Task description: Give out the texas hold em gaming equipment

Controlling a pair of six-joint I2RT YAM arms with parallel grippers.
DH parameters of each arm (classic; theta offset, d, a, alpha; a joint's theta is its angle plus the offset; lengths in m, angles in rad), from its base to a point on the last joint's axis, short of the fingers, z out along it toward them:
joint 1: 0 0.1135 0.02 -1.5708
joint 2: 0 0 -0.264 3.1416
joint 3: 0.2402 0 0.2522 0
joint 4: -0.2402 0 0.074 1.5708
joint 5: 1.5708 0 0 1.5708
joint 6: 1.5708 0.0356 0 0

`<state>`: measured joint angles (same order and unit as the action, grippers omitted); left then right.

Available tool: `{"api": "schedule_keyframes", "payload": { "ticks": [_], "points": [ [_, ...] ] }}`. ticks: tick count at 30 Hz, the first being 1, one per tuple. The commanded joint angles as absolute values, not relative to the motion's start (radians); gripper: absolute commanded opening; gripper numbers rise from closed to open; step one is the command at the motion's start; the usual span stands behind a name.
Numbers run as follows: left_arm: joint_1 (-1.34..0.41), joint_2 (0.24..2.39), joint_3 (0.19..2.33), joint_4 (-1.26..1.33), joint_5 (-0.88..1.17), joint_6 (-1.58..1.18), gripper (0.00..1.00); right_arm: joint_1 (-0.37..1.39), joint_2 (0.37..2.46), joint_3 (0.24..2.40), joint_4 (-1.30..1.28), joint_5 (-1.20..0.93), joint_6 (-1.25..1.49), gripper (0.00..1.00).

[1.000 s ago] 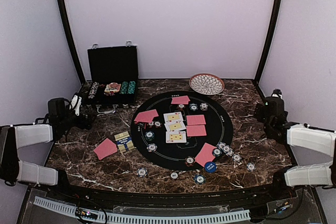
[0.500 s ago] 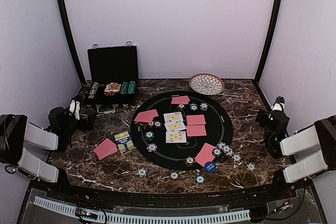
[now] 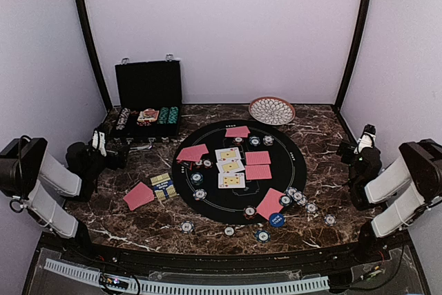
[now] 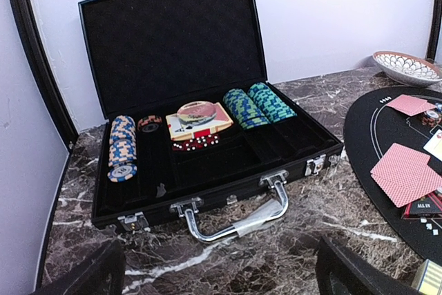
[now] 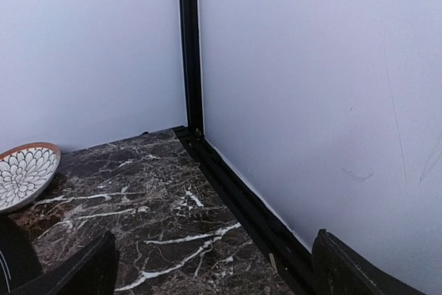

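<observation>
The dark marble table (image 3: 138,222) sits between pale lilac walls, with a black round mat (image 3: 300,164) at its centre. Compared with a second ago, both arms are folded back toward their bases with elbows raised. The left gripper (image 3: 99,146) now hangs near the front of the black case (image 4: 207,170), and the right gripper (image 3: 364,141) faces the far right corner, beside the patterned plate (image 5: 27,170). Each has its jaws spread wide with nothing between them. Nothing on the table has shifted in that time. Three face-up cards (image 3: 230,166) lie in a row at the middle of the mat, with red-backed cards (image 3: 192,152) around them and one set off the mat to the left. Poker chips (image 3: 298,198) sit in small groups near the mat's edge, and a blue marker button (image 3: 277,220) lies at the near side. Judging by this spread and the arms' retreat, the dealing looks finished or nearly so, while spare chips (image 4: 122,146) remain in the case
</observation>
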<state>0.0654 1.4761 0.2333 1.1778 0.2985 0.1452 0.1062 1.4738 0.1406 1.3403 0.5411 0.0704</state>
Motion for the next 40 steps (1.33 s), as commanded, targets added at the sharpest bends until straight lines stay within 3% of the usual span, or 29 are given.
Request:
{"api": "schedule_keyframes", "payload": {
  "ticks": [1,6,13,40],
  "points": [
    [0.068,1.574,0.211,1.377,0.314,0.114,0.99,0.096,1.48,0.128,1.442,0.495,0.053,0.98],
    [0.069,1.567,0.236,1.337,0.283,0.104,0.99,0.102,1.59,0.111,1.607,0.448,0.01,0.98],
    [0.069,1.575,0.265,1.281,0.246,0.09,0.99,0.021,1.534,0.223,1.28,0.389,0.117,0.98],
    [0.069,1.573,0.26,1.287,0.245,0.089,0.99,0.022,1.547,0.216,1.33,0.378,0.102,0.98]
  ]
}}
